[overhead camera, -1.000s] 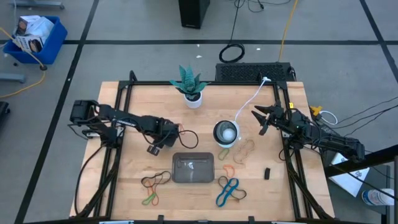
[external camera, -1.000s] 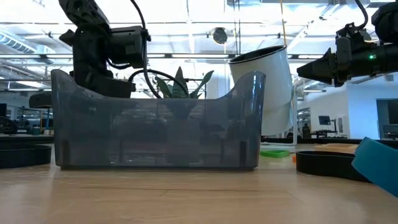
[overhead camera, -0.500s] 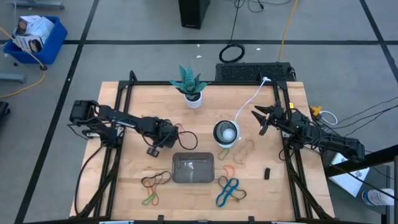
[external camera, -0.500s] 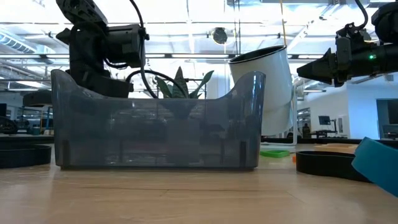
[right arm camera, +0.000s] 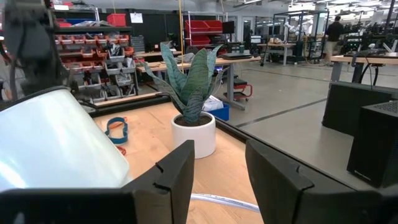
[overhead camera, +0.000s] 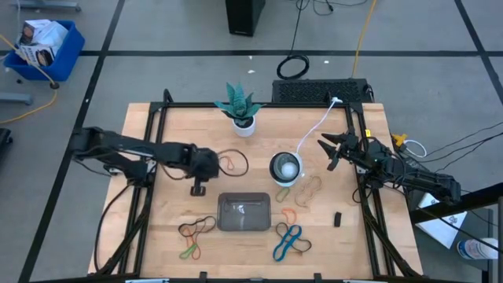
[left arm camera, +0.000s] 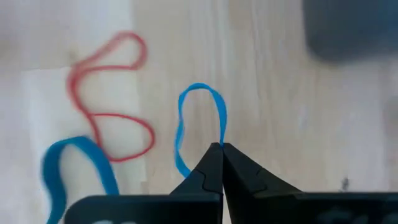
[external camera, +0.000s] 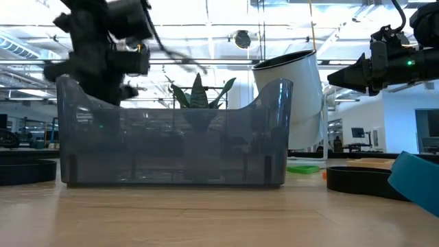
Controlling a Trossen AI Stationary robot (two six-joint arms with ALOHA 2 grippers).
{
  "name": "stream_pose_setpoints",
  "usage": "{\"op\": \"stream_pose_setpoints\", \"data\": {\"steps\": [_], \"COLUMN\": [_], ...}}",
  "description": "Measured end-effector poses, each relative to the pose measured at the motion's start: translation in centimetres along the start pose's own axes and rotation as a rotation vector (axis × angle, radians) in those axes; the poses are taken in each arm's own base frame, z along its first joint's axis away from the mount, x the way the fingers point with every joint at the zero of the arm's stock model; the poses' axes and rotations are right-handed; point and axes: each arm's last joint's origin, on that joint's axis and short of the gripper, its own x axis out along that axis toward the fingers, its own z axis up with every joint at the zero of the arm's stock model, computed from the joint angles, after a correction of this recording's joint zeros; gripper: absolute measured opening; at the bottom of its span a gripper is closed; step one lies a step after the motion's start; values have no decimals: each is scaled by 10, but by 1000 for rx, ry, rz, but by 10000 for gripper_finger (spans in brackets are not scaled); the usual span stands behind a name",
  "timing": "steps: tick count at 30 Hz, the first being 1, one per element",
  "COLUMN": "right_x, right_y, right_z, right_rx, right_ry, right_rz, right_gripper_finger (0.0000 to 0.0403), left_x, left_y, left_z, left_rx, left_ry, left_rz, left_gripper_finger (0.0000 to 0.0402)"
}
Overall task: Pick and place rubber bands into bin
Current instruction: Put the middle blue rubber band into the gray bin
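Observation:
My left gripper is shut on a rubber band above the table's middle left; in the left wrist view a thin blue loop comes out of its tips. A red loop and another blue one show beside it; whether they are held, I cannot tell. The dark grey bin stands toward the near edge. Loose bands lie around it: dark and green, blue, orange, tan. My right gripper waits open at the right, touching nothing. My left gripper pinches the blue loop at one end between its two shut fingertips. In the high view a dark loop of the arm's cable stands out toward the table's right. In the low view a thin line trails off the raised gripper, clear of the table.
A white-silver bowl stands right of the left gripper, a potted plant at the far edge, with a white cable behind the bowl. A small dark object lies to the bin's right.
My left gripper has risen and gone a little toward the far edge, and has shut. The loop in its tips has gone along with it, lifted and swinging.

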Motion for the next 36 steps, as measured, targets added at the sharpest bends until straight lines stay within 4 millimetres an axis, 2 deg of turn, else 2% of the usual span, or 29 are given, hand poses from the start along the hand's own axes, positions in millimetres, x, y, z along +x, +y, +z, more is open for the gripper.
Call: {"op": "stream_pose_setpoints", "data": {"steps": [5, 8, 14, 17, 23, 26, 31, 36], "right_x": [0, 0, 0, 0, 0, 0, 0, 0], "right_y": [0, 0, 0, 0, 0, 0, 0, 0], "right_z": [0, 0, 0, 0, 1, 1, 1, 1], "right_rx": [-6, -7, -6, -6, -6, -21, -32, -32], "right_ry": [-1, -2, -5, -5, -6, -6, -6, -7], "right_rz": [0, -1, -2, -2, -3, -4, -4, -4], "right_gripper_finger": [141, 141, 141, 141, 141, 141, 141, 141], "left_x": [-45, -74, -133, -143, -123, -124, -128, -116], "left_y": [0, 0, -6, -12, -25, -30, -42, -53], "left_z": [9, 14, 27, 30, 41, 55, 84, 109], "left_rx": [-205, -265, -174, -130, -56, -50, -17, 1], "left_ry": [-322, -550, -1048, -1133, -1037, -943, -664, -387], "left_rz": [10, -17, -166, -222, -265, -283, -220, -150], "left_gripper_finger": [1, 1, 1, 1, 1, 1, 0, 0]}}
